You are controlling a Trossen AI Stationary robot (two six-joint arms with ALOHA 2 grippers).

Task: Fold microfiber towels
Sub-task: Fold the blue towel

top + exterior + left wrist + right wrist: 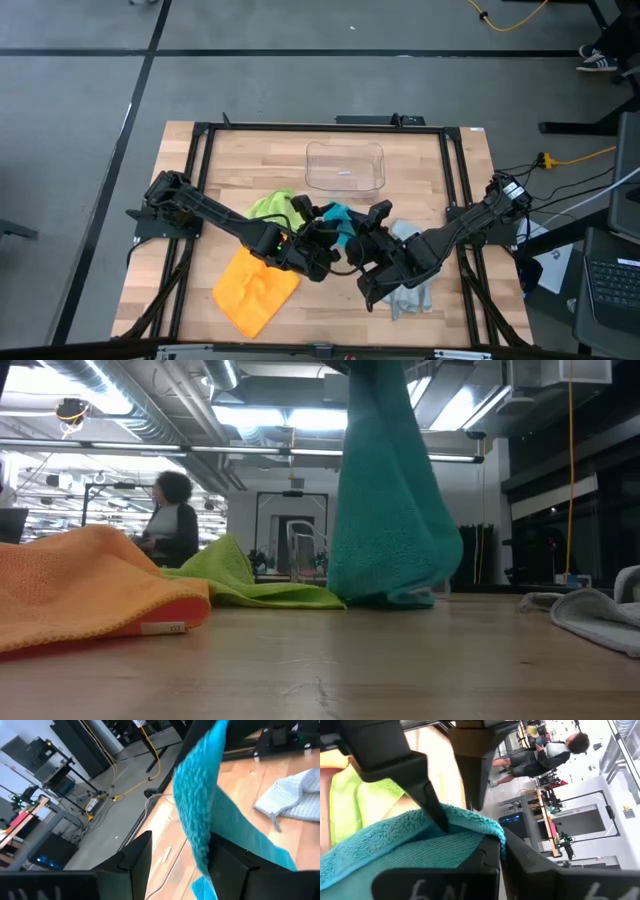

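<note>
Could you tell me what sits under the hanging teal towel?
Bare wooden table, with the teal towel grazing it. The lime towel lies beside it. Anything behind the hanging fold is hidden.

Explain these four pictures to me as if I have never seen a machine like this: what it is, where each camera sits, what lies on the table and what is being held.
This is a two-armed robot at a wooden table. One camera looks down from above, one sits at table-top height, and one rides on each wrist.

On the table lie an orange towel, a lime green towel, a pale grey towel and a clear plastic bin.

Both arms meet mid-table over the teal towel, which hangs lifted with its lower edge at the wood. The right gripper is shut on the towel's edge. The left gripper is open, with the cloth draped between its fingers.

A person stands in the room behind.
</note>
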